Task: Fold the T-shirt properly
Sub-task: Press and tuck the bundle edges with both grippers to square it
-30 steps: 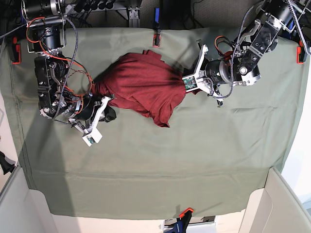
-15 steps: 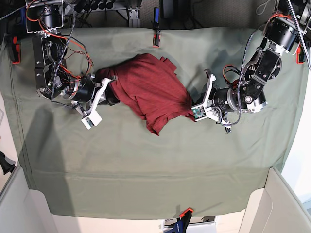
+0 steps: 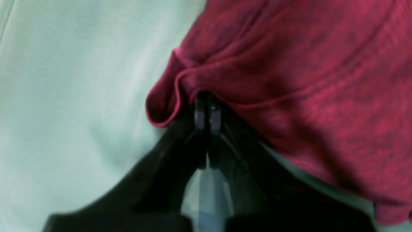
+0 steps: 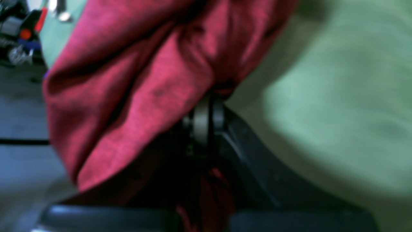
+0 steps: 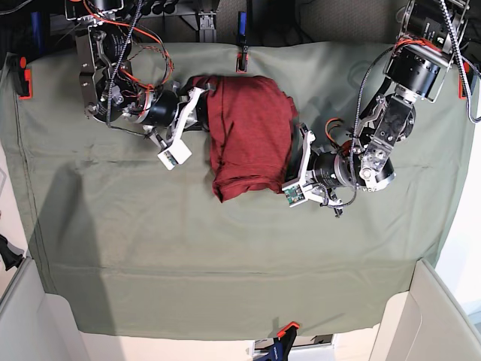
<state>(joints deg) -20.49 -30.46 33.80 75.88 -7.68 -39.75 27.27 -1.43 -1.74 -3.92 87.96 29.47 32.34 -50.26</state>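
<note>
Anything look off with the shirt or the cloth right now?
The T-shirt is bunched and rumpled, not flat, slung between the shut left gripper and right gripper, one loose end trailing onto the table cloth. No damage shows.

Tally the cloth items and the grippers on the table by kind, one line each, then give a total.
Red T-shirt: 1
Green table cloth: 1
Grippers, left gripper and right gripper, both shut on the shirt: 2
Total: 4
</note>
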